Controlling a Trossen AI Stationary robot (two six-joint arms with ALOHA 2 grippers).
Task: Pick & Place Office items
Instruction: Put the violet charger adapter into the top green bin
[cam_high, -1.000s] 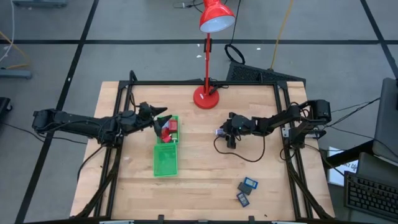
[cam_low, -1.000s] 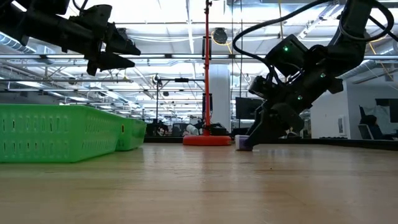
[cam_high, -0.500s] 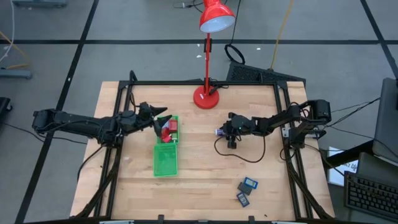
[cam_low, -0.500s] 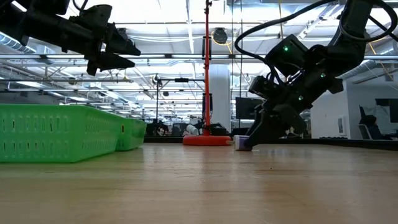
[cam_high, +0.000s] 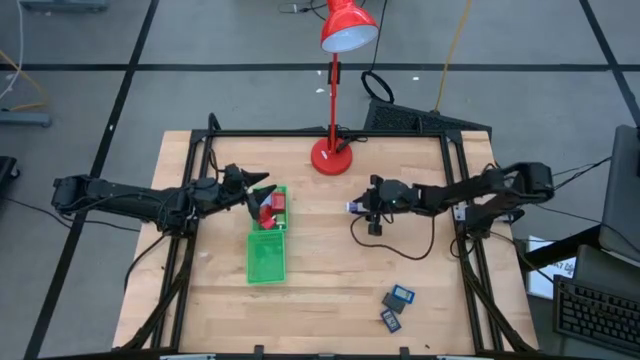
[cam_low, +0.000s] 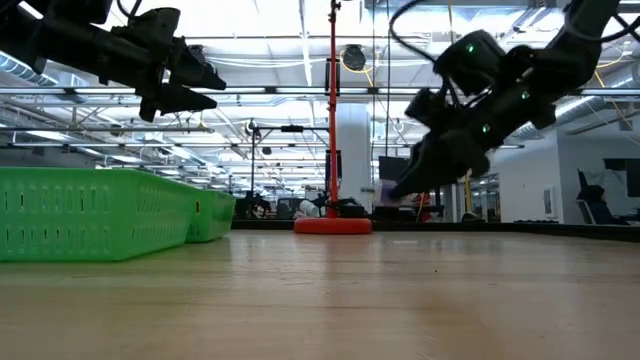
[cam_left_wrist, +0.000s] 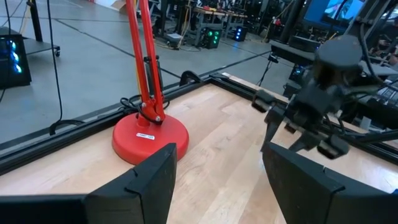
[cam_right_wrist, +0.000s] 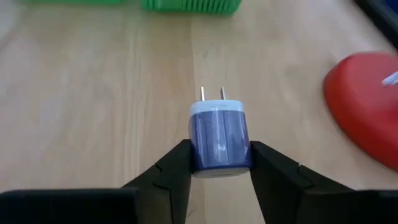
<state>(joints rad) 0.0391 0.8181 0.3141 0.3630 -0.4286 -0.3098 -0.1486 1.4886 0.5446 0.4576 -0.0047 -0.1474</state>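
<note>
Pale wooden table (cam_high: 320, 290), black-framed, on grey floor.
From above: right gripper (cam_high: 360, 208) mid-table, clamping a whitish-blue plug (cam_high: 354, 210); left gripper (cam_high: 262, 190), fingers spread, over the green ribbed tray (cam_high: 265, 262); three dark rectangles (cam_high: 396, 304) near the front edge. Level across: plug (cam_low: 388, 190) lifted clear of the wood, hall lights behind. Right wrist: smooth, two metal prongs (cam_right_wrist: 212, 94), pinched between both fingers (cam_right_wrist: 177, 167).

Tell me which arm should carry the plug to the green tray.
Right. Its gripper is already shut on the plug, lifted off the table. The left gripper hangs open and empty over the tray.
</note>
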